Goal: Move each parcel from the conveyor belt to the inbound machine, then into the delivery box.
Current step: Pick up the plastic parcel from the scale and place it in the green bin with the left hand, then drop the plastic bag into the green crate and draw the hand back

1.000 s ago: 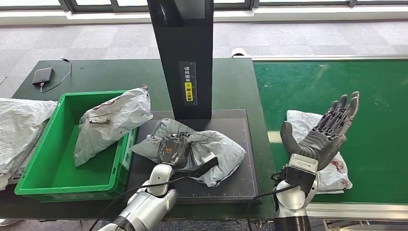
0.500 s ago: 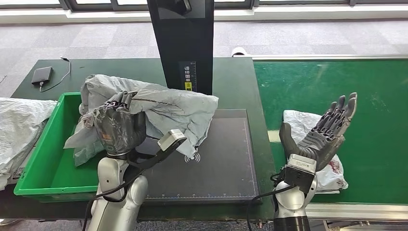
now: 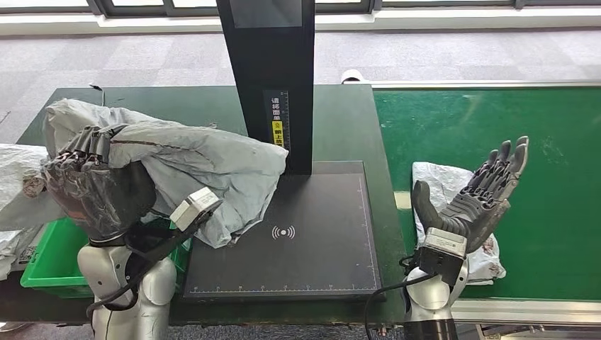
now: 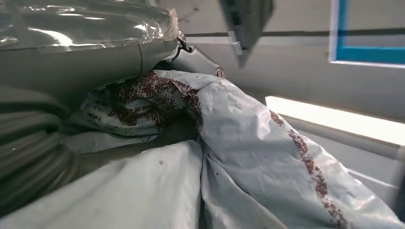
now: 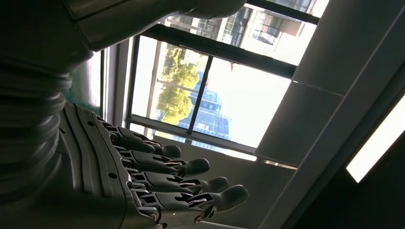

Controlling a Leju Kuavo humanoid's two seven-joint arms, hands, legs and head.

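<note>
L hand (image 3: 99,188) grips grey parcel (image 3: 205,166), which hides most of green box (image 3: 42,265); R hand (image 3: 473,198) open, empty, partly covering white parcel (image 3: 436,177).

Even daylight keeps the head view bright and sharp with soft shadows, while the left wrist view is blurred at close range on the grey parcel (image 4: 267,157) and the right wrist view shows the right hand (image 5: 143,186) dim against glaring windows (image 5: 229,100).
</note>
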